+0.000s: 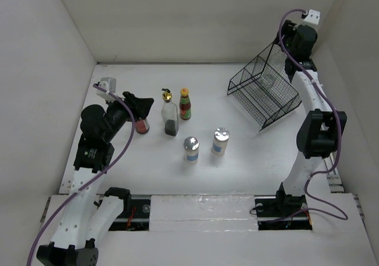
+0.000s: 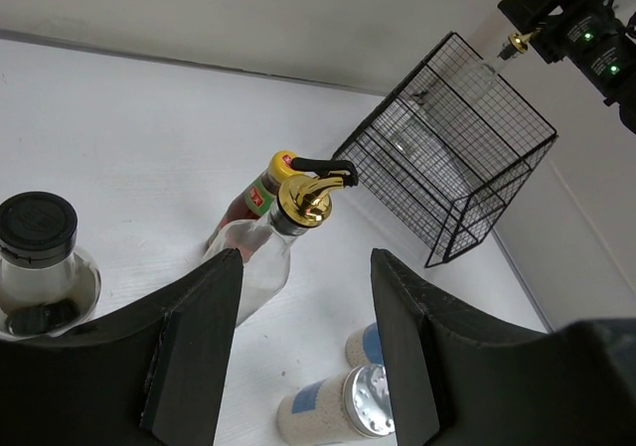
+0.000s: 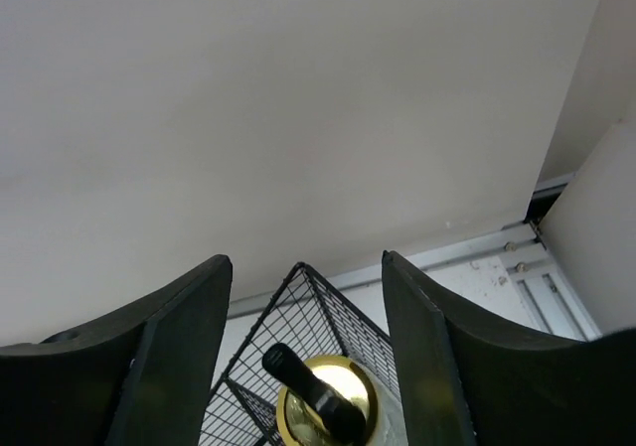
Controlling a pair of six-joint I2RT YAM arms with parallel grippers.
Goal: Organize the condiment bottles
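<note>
Cruet (image 1: 270, 80) noted inside the black wire basket (image 1: 278, 109), at 2 o'clock on the table (image 1: 254, 165). Its long axis is tilted, with the gold spout (image 3: 320, 403) toward 1 o'clock. The spout is bracketed by the right gripper (image 3: 304, 267), whose jaws are parted wider than it with a gap on one side (grip judged slack). Withdrawal would be made along that axis. Five bottles are counted mid-table: second cruet (image 1: 169, 117), sauce bottle (image 1: 185, 105), two shakers (image 1: 190, 149), jar (image 1: 142, 125). The jar lies at 6 o'clock of the left gripper (image 1: 141, 106), which is part-spread with nothing held. The left arm is judged nearer
</note>
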